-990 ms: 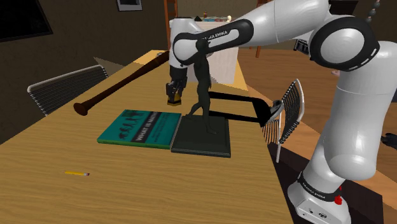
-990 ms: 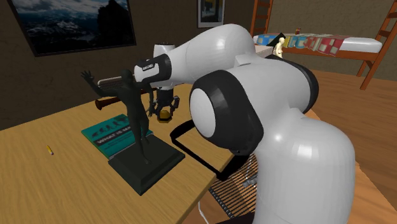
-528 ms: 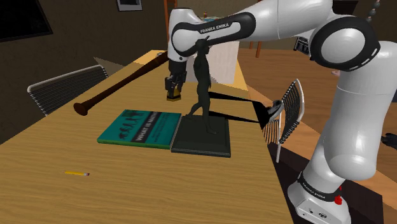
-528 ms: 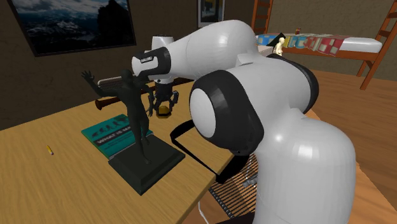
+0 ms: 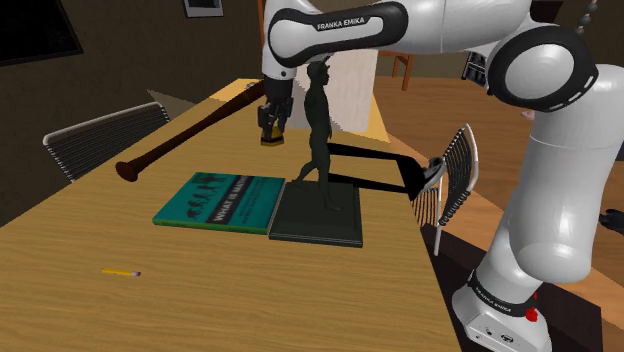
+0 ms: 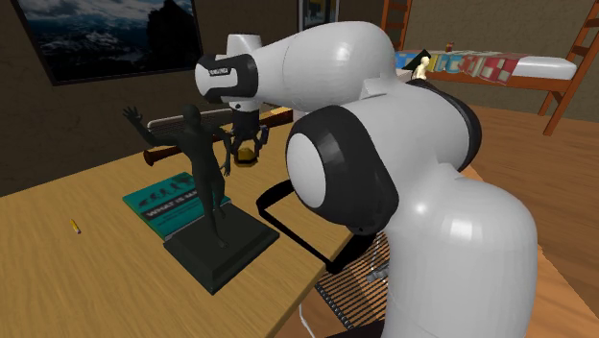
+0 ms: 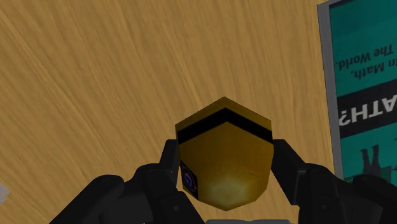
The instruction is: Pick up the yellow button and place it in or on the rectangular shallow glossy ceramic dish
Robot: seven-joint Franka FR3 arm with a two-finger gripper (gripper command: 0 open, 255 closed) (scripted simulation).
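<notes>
- The tool [image 5: 270, 132] hangs from the white arm above the far part of the wooden desk [image 5: 200, 300], pointing down
- It is closed on the yellow button [image 7: 224, 153], with one black finger [image 7: 167, 167] pressed to each side of it
- In the wrist view the button is an angular, faceted yellow piece with a black band across it and a small bluish mark on the side by one finger
- The button is held in the air, clear of the desk; bare wood grain lies below it
- The dark rectangular dish [image 5: 343, 226] lies flat on the desk, nearer the stand than the tool and well apart from the button
- A dark figurine [image 5: 318, 130] of a standing person with one arm raised stands on its own dark square base; in the shoulder view the tool is just to the figurine's left
- A teal book [image 5: 218, 201] lies flat, its edge against the figurine's base on the shoulder view's left; the wrist view catches the book's edge beside the button
- A dark brown baseball bat [image 5: 190, 134] lies slantwise across the desk beyond the book
- A yellow pencil [image 5: 120, 272] lies alone on the near part of the desk, well apart from the book
- A wire-backed chair [image 5: 100, 140] stands at the desk's far side in the shoulder view, and a second one [image 5: 455, 172] stands near the robot's stand
</notes>
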